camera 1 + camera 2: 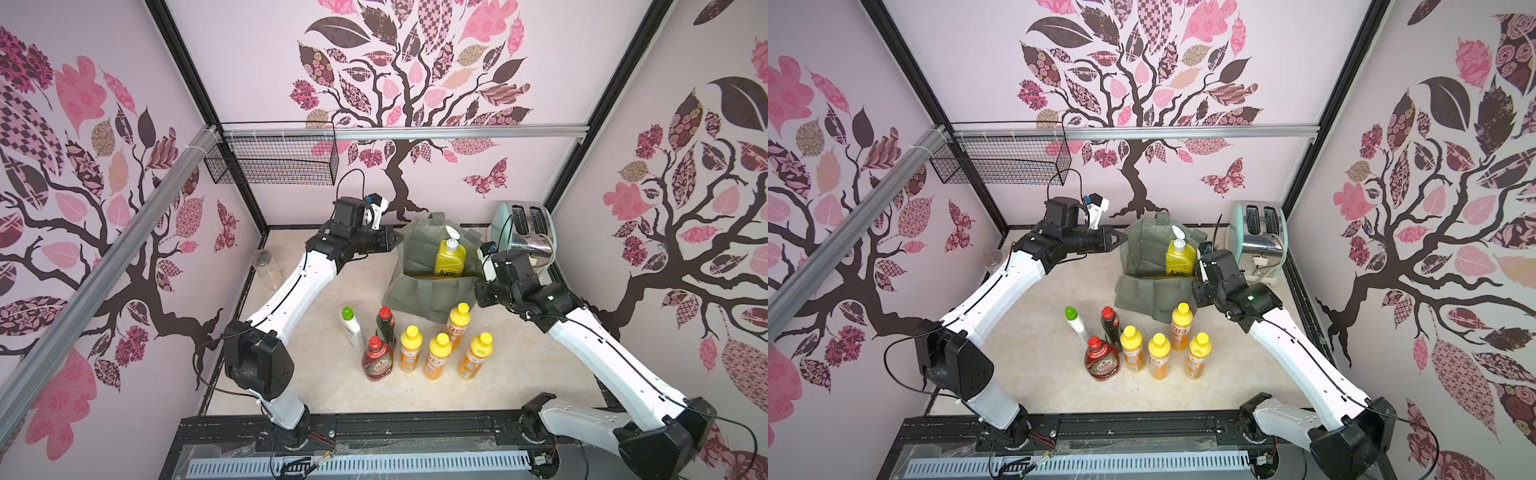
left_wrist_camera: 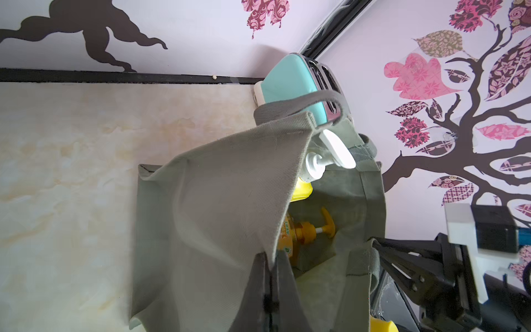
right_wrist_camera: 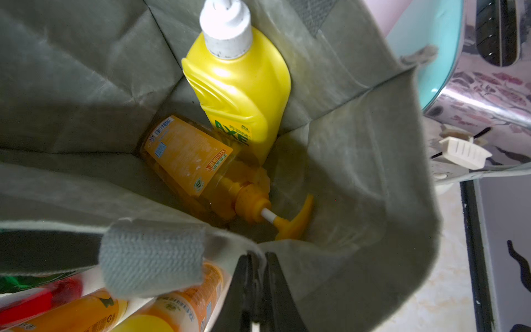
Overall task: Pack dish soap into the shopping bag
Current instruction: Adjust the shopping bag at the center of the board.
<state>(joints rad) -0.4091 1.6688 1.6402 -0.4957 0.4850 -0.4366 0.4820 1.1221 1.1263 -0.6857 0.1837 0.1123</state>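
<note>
Surface was a cream marbled tabletop, boxed in by pale pink walls with a big tree decal in pinks and browns. A black wire basket hung off the back rail, a mint and chrome toaster sat in the far corner, and a clear glass jar stood against the opposite wall

The shopping bag stood near the back, just beside the toaster. My left gripper was pressed together on one edge of its rim. My right gripper was pinching the opposite edge next to a strap handle, and the mouth gaped between them

Both top views mostly gave me the yellow AXE pump bottle standing inside against the far wall. The wrist views showed what they hid: the orange pump bottle lay on its side on the bag floor, right at the foot of the AXE one

Only the top views showed the whole group outside, standing on the table in front of the bag: the white green-capped bottle, the dark red-capped bottle, the red Fairy bottle and four small orange bottles. My right wrist view caught just a blurry few of them under the rim
</note>
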